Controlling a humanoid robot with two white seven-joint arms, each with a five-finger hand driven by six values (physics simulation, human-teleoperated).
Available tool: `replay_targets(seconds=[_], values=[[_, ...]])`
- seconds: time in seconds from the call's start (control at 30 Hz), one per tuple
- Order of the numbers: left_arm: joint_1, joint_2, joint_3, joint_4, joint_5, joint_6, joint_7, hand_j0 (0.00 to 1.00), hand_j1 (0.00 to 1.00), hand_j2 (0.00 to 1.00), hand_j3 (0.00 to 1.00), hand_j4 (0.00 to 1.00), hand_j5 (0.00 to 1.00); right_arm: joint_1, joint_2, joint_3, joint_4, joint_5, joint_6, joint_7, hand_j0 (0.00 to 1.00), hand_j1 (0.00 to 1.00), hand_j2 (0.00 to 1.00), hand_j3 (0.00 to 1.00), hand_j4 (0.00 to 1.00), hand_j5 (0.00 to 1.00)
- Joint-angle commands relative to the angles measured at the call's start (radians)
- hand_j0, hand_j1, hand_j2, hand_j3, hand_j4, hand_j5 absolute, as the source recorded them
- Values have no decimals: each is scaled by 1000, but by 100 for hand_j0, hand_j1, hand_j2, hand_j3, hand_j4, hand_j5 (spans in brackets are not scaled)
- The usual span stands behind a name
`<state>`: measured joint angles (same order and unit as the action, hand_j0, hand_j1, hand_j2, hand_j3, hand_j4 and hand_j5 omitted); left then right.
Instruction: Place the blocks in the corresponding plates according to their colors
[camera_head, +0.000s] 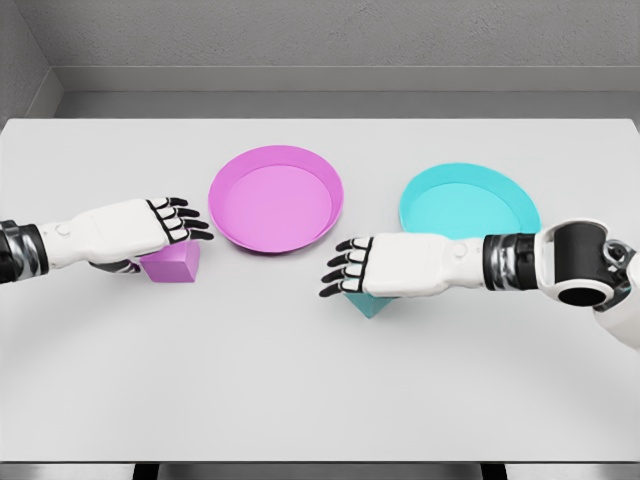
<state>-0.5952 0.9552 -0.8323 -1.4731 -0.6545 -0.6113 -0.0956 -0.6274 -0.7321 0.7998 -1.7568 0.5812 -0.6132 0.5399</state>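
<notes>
Blocks and plates lie on a white counter (300, 380). Magenta block (172, 266) sits near the counter's left side, just left of the magenta plate (276, 199), partly covered by the left hand (135, 232). This hand lies palm-down over the block's top, its dark-tipped fingers (185, 222) extended and slightly spread toward the plate; whether the thumb below grips the block cannot be told. Cyan block (365, 303) sits right of centre, in front of the cyan plate (468, 207), with only its lower corner showing beneath the right hand (375, 267). That hand reaches leftward, fingers (340, 270) straight and splayed, resting over the block without closing on it. Both plates hold nothing.
</notes>
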Motion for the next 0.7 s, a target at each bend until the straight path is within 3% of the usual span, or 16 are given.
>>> replay_targets(seconds=[0.0, 0.37, 0.53, 0.67], values=[[-2, -10, 1, 0, 6, 0, 1, 100, 100, 100, 100, 100, 100, 0, 0, 1, 2, 18, 2, 9, 100, 100, 100, 100, 100, 100], [0, -19, -1, -1, -16, 0, 1, 100, 100, 100, 100, 100, 100, -3, 11, -5, 19, 62, 2, 9, 100, 100, 100, 100, 100, 100], [0, -16, -8, -1, -39, 0, 1, 86, 86, 86, 86, 86, 86, -2, 14, -2, 20, 63, 2, 11, 100, 100, 100, 100, 100, 100], [2, -15, -14, -1, -43, 0, 1, 83, 83, 83, 83, 83, 83, 0, 19, -1, 28, 68, 2, 11, 100, 100, 100, 100, 100, 100]])
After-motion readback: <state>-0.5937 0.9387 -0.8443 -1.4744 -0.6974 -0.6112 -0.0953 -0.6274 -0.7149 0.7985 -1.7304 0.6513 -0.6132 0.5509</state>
